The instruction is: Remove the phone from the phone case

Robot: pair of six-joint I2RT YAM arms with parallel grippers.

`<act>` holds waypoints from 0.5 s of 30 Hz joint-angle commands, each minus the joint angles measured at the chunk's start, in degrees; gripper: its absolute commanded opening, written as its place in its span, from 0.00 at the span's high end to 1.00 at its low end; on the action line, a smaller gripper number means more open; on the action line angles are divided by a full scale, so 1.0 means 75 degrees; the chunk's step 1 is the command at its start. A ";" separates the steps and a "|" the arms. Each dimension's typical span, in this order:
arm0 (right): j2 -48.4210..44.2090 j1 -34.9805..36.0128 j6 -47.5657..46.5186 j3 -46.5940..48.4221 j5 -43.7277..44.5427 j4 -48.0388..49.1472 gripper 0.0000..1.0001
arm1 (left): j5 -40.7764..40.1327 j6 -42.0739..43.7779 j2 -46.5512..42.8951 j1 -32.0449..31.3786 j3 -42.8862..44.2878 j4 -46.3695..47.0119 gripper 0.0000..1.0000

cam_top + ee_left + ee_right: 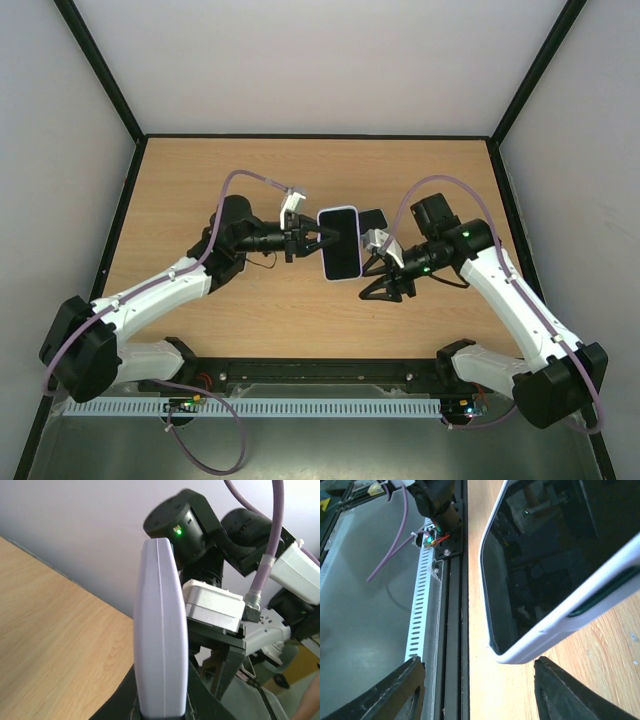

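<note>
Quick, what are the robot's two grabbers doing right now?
Left gripper: shut on the cased phone.
Right gripper: open, holding nothing.

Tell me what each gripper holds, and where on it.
Left gripper clamps the black-screened phone in its white case by one long edge; right gripper is open, holding nothing.

Reaches in from the left with the left arm (150, 290), forearm near level, and pinches the left gripper (316, 238) tight on the edge of the phone case (339, 243). Folds the right arm (510, 290) inward at the elbow and holds the right gripper (378, 292) spread, fingers (395, 695) wide apart, gripping nothing.
</note>
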 commanded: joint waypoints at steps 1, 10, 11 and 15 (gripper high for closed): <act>-0.0148 0.0015 -0.0555 -0.0047 -0.0415 -0.0462 0.44 | 0.1031 0.0008 -0.0056 0.0005 0.0310 0.0583 0.97; -0.0077 0.0021 -0.0242 -0.0146 -0.0812 -0.0092 0.54 | 0.1370 -0.0370 -0.0038 -0.0018 0.0183 0.1100 0.97; -0.0076 0.0026 -0.0242 -0.0154 -0.0852 -0.0096 0.56 | 0.1381 -0.0389 -0.0027 -0.0023 0.0181 0.1120 0.97; -0.0121 0.0027 -0.0264 -0.0183 -0.0973 -0.0099 0.63 | 0.1381 -0.0427 0.0024 -0.0075 0.0188 0.1174 0.97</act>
